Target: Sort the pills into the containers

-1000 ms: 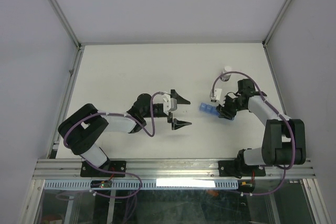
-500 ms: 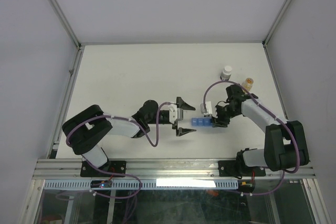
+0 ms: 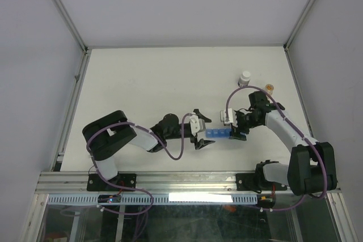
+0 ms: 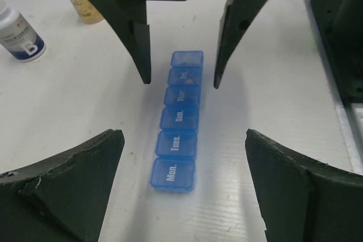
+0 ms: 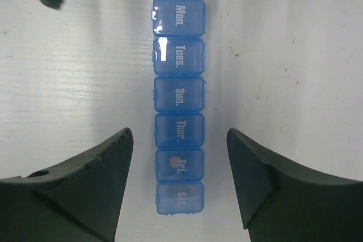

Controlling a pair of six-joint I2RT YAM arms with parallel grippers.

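The blue pill organizer [image 3: 218, 134] lies flat between both grippers, a straight row of several day-labelled compartments with lids down. It also shows in the left wrist view [image 4: 180, 118] and the right wrist view [image 5: 178, 106]. One orange-tan pill [image 5: 173, 162] shows through the "Fri." lid. My left gripper [image 3: 202, 133] is open, its jaws astride the "Mon." end [image 4: 181, 140] without touching. My right gripper [image 3: 235, 129] is open, its jaws astride the "Fri."/"Sat." end [image 5: 178, 137], also apart from it.
A white-capped bottle [image 3: 244, 77] with a dark band stands behind the right arm and shows in the left wrist view [image 4: 17, 31]. A small clear jar [image 3: 269, 88] with orange-tan contents stands to its right. The table's metal front rail [image 4: 340, 32] runs close by.
The organizer was carried down and left by my right gripper and now lies flat. My left gripper has moved right until its open jaws straddle the organizer's left end.
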